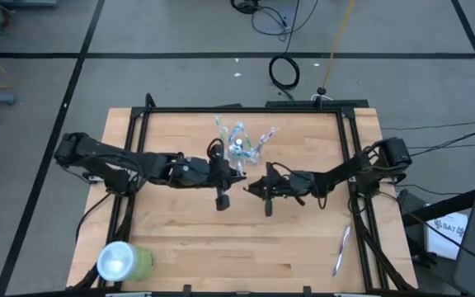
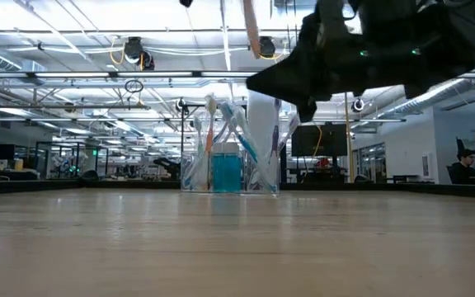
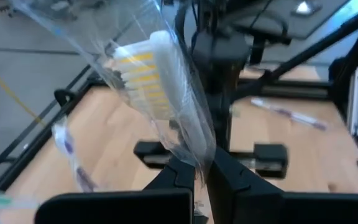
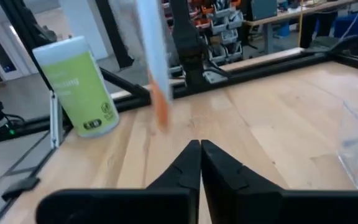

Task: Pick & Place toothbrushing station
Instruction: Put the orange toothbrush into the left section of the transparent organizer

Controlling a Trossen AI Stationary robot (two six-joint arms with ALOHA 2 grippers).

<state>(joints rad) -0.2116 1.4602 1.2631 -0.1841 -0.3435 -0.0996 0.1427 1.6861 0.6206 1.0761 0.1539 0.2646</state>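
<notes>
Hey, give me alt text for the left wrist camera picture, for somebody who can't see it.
The left tool, fingers shut, pinches a clear-wrapped toothbrush with a white head and yellow bristles that slants up close to the camera. Behind it lies the wooden table, where another toothbrush lies flat near the black frame.

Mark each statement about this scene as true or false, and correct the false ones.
1. The small transparent plastic cup holds several toothbrushes. True.
2. The left gripper is open and empty. False: it is shut on a wrapped toothbrush with yellow bristles.
3. The light-green cup touches the transparent cup. False: it is far apart, near a corner of the wooden table on the left arm's side.
4. Another wrapped toothbrush lies on the table near the right arm. True.
</notes>
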